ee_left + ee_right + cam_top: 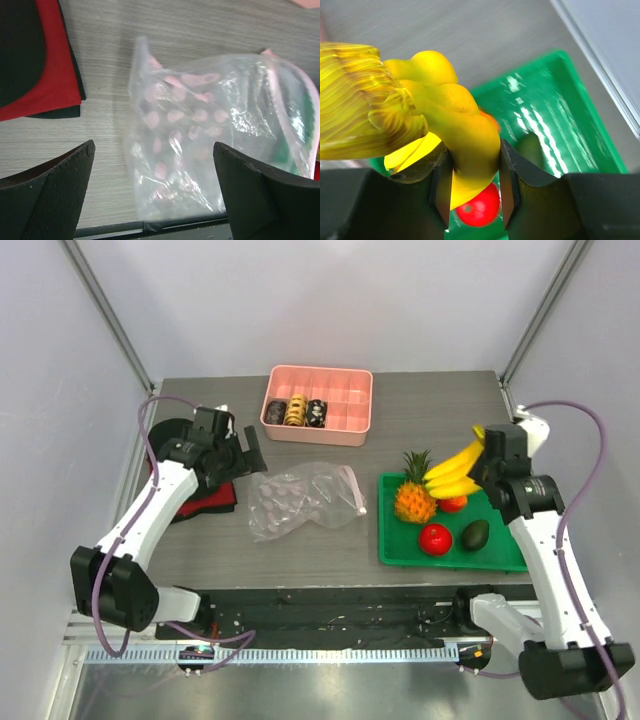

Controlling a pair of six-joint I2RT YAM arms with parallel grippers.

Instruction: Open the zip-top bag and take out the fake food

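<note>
The clear zip-top bag (300, 498) lies crumpled on the table's middle, its pink zip strip (352, 488) at the right; no fruit shows inside. My left gripper (247, 453) hangs open just up-left of it. In the left wrist view the bag (200, 130) lies below the spread left gripper (154, 150), untouched. My right gripper (482, 472) is shut on the yellow banana (453, 473), held over the green tray (400, 552); the right wrist view shows the banana (465, 130) pinched in the right gripper (475, 187). On the tray are a pineapple (413, 498), two red fruits (435, 538), and an avocado (474, 534).
A pink compartment box (345, 420) at the back holds small doughnut-like rings (295, 412). A red cloth (205, 502) and dark pads (165, 435) lie at the left, under the left arm. Frame posts stand at both back corners.
</note>
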